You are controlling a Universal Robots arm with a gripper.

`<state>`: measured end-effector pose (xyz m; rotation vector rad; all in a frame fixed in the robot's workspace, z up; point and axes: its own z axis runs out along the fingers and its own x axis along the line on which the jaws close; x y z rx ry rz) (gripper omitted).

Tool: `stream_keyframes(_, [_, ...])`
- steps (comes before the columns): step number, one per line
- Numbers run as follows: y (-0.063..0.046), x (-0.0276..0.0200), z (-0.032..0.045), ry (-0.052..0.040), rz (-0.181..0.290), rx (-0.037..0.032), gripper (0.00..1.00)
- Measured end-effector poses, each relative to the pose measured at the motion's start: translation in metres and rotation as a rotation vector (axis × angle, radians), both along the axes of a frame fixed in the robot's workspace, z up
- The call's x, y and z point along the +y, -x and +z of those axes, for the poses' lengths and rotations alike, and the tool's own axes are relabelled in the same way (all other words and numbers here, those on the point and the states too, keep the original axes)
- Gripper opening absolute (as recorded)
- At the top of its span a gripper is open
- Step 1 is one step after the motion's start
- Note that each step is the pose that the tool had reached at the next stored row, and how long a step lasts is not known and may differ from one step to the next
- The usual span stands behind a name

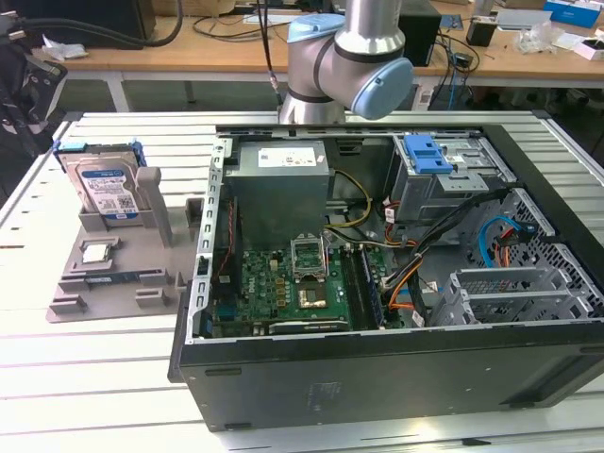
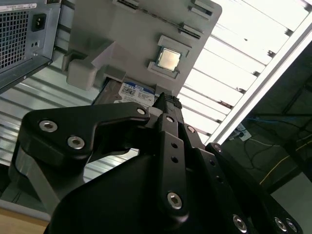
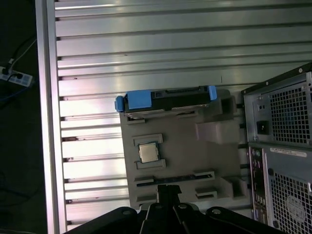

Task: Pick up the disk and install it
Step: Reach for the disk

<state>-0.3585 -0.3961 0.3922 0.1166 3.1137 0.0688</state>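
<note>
Disk [image 1: 109, 189]: stands on edge in its blue bracket at the exterior view's left, propped in the rear slot of the grey fixture [image 1: 104, 283]. Nothing touches it.
CPU chip [image 1: 97, 252]: lies flat in a pocket of the fixture, just in front of the disk.
Table [image 1: 94, 377]: slatted metal, bearing the fixture and, to its right in the exterior view, the computer case [image 1: 377, 354].
Gripper [image 3: 168, 189]: in the first wrist view it shows at the fixture's edge opposite the disk, with the chip between the two; in the second it overlaps the disk in the picture. It is apart from the disk. Its jaws look drawn together, with nothing between them.
Arm [image 1: 349, 57]: rises behind the case at the top centre of the exterior view.
Computer case: lies on its side with the panel off and the motherboard exposed.
Drive cage [image 1: 444, 179]: grey metal with a blue latch, in the case's rear corner toward the exterior view's right. Whether its bay is free cannot be told.
Done so far: as I judge it, nothing; the disk sits unlifted in the fixture.
Left to do: both the pick-up and the installing.
</note>
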Motion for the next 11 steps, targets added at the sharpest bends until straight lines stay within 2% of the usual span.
stream_keyframes(11, [0.019, 0.0005, -0.0002, 0.0000, 0.000, 0.0000, 0.11])
